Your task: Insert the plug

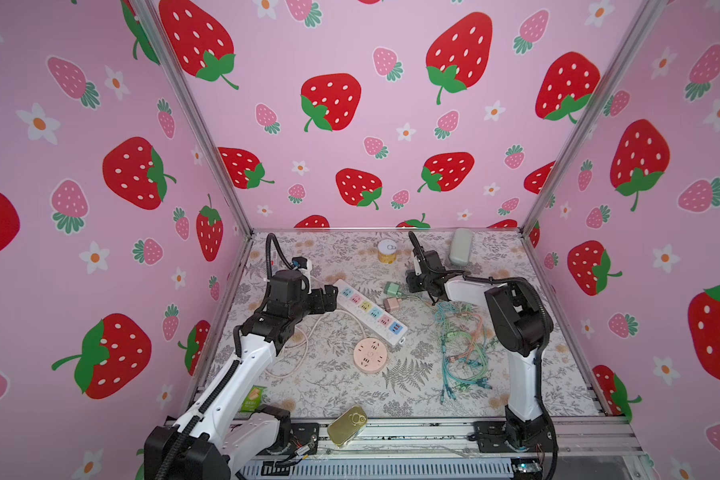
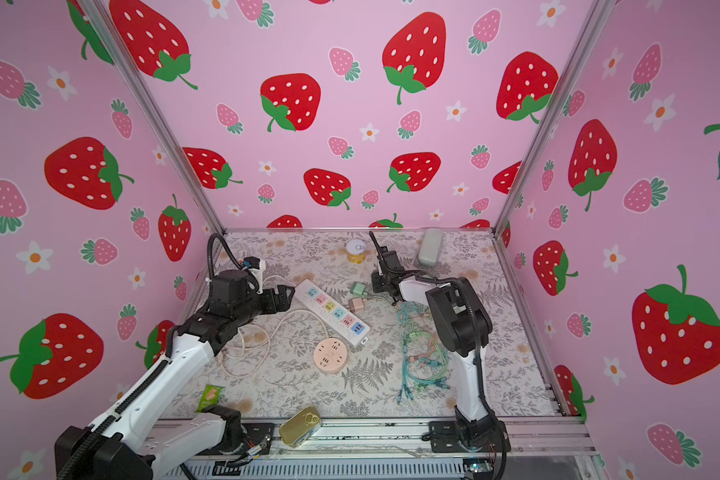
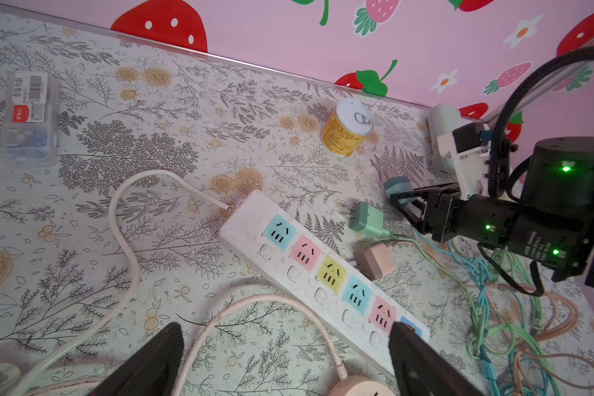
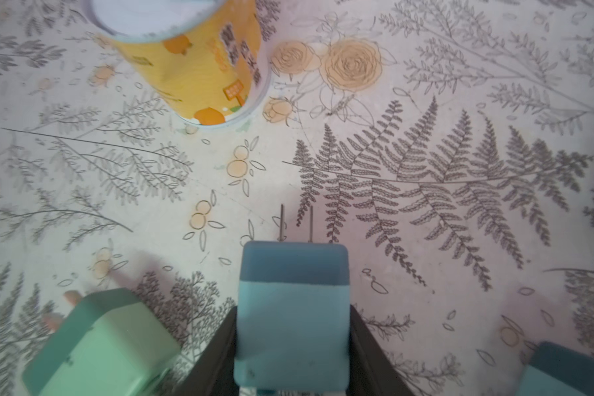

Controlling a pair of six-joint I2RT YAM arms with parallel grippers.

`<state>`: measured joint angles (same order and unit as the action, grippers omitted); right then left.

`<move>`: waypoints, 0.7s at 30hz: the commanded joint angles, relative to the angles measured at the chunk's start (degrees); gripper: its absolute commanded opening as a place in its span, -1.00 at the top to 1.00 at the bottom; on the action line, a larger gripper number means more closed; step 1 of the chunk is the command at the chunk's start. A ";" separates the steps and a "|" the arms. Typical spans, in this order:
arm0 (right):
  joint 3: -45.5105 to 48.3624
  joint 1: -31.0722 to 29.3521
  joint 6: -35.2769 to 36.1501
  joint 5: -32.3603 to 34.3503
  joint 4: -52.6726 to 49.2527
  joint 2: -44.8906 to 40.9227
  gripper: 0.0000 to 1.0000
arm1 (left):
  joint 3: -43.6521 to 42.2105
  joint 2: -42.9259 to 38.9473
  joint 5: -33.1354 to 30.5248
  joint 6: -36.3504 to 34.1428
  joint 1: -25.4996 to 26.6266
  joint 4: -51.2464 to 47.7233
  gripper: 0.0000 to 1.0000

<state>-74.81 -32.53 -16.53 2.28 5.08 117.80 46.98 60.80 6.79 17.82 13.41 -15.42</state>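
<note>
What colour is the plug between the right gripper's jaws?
Blue. The plug shows best in the right wrist view.

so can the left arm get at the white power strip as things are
Probably yes: the left hand is open close beside the power strip, with nothing between them. The right hand, holding a blue plug, is off on the strip's other side.

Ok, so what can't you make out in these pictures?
- Right wrist view: cord of the blue plug cut off by the frame edge.
- Both top views: the right gripper hides that plug.
- Left wrist view: the left gripper partly covers the end socket of the power strip; clear box label too small.
</note>
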 commanded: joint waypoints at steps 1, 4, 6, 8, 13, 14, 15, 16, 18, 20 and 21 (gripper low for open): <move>0.58 -0.42 2.73 -3.41 1.36 -5.01 0.34 | 0.40 -0.52 3.22 1.04 0.30 1.49 -0.92; 0.54 -0.42 3.73 -5.96 -0.24 -7.15 0.35 | 0.26 -0.76 5.87 1.72 0.23 3.06 -0.93; 0.91 -0.42 4.45 -7.91 -0.75 -8.80 0.35 | 0.93 -0.38 9.04 1.31 0.29 3.37 -0.93; 1.73 -0.42 5.59 -10.36 -0.69 -10.59 0.34 | 1.96 0.20 11.86 1.33 0.25 3.16 -0.93; 5.58 -0.64 8.46 -17.46 1.97 -16.45 0.34 | 3.76 1.32 18.64 2.07 0.24 4.20 -0.93; 6.06 -0.60 8.70 -19.10 2.12 -17.53 0.34 | 4.22 1.60 19.55 2.39 0.22 4.25 -0.93; 6.42 -0.67 8.98 -20.82 2.21 -18.41 0.34 | 4.77 1.86 20.42 2.59 0.25 4.14 -0.93; 6.92 -0.76 9.47 -22.65 2.32 -19.59 0.34 | 5.37 2.21 21.58 2.62 0.26 3.92 -0.93; 8.14 -1.08 10.45 -25.47 2.95 -21.81 0.34 | 6.27 2.76 24.05 2.44 0.26 3.82 -0.93; 9.32 -1.60 11.95 -27.92 3.31 -24.07 0.33 | 6.99 3.42 26.28 2.64 0.28 3.95 -0.93; 9.89 -1.82 12.65 -28.63 3.43 -24.95 0.33 | 7.34 3.81 27.31 2.94 0.34 4.02 -0.93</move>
<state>-66.02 -33.36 -7.55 -19.90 6.31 96.09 51.35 63.86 28.25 19.99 13.45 -12.58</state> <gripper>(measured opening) 0.434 0.964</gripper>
